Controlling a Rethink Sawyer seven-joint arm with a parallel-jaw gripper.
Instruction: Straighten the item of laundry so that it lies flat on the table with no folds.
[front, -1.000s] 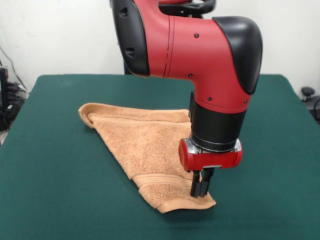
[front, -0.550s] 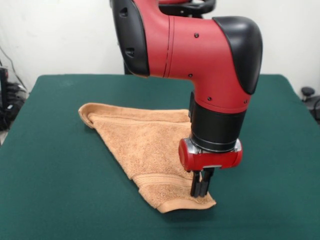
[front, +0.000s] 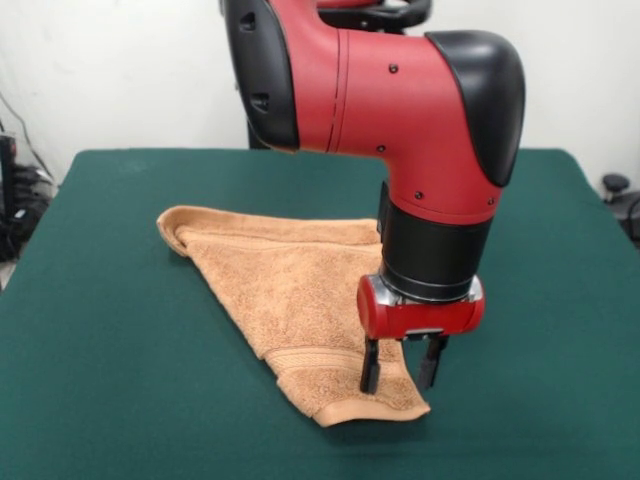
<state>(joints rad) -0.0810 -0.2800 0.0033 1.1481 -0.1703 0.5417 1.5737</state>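
A big green table (front: 120, 320) fills most of the front view, with a white wall (front: 120, 70) behind it. Some dark wires (front: 18, 200) hang at the left edge.

A tan towel (front: 290, 290) lies on the table, near the middle. It is folded into a three-corner shape. One point sits at the left, where the cloth curls up a bit. One point sits at the bottom, close to the camera. A woven band runs across the towel near that low point.

The red and black arm (front: 400, 110) comes down from the top. Its gripper (front: 400, 372) is just over the low corner of the towel. The two black fingers (front: 370, 372) are spread apart, with nothing held between them. The left finger tip looks like it touches the cloth.
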